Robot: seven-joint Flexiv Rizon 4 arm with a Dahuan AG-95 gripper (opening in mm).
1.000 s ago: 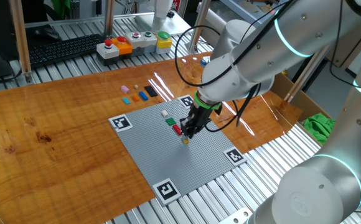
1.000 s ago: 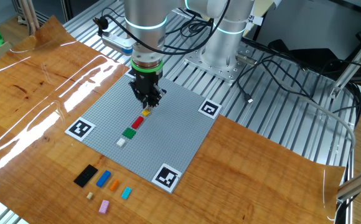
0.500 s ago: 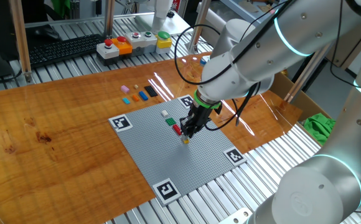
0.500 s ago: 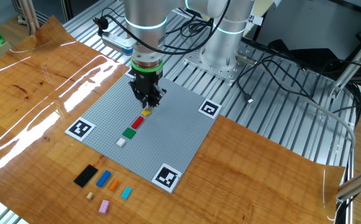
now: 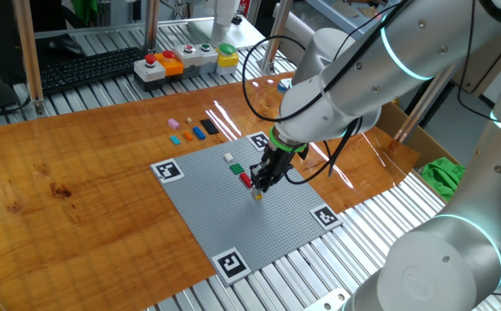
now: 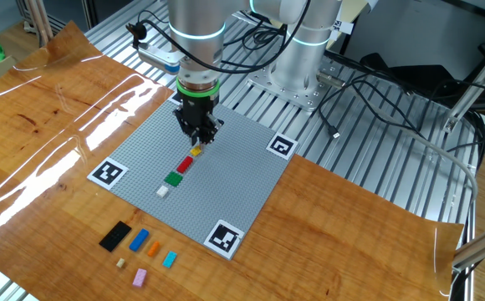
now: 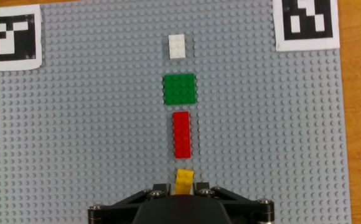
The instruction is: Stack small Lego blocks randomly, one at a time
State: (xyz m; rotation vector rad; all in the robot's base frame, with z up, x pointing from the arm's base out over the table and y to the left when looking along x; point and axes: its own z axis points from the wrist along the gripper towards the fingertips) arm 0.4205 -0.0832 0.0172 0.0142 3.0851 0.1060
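The yellow brick (image 7: 183, 182) sits at the bottom centre of the hand view, on the grey studded baseplate (image 7: 75, 124), its near end running under the gripper (image 7: 182, 194). It looks like hard, glossy moulded plastic: very light, stiff, a little slippery on its smooth long sides, and best pinched across those two sides, low and square, so it does not twist as it is pressed onto the studs. Whether the fingers are closed on it or have let go cannot be told, since the black gripper body hides the tips in the hand view and both fixed views show only a dark cluster over the brick. Just above the yellow one in the hand view, in a straight column, come a long narrow red brick (image 7: 181, 134), a squarish green brick (image 7: 179, 89) and a small white brick (image 7: 177, 46), each apart from the next and none stacked. The plate is matte, evenly dotted with studs, and carries black-and-white marker tags (image 7: 16, 34) at its corners. It lies on a varnished wooden board (image 6: 50, 109) with strong glare streaks, itself resting on ribbed aluminium rails. At the lower left of the other fixed view, off the plate, wait a black brick (image 6: 115, 236), a blue brick (image 6: 139, 240), an orange brick (image 6: 153, 247), a cyan brick (image 6: 170, 259) and a pink brick (image 6: 140, 277), all well apart from the gripper.
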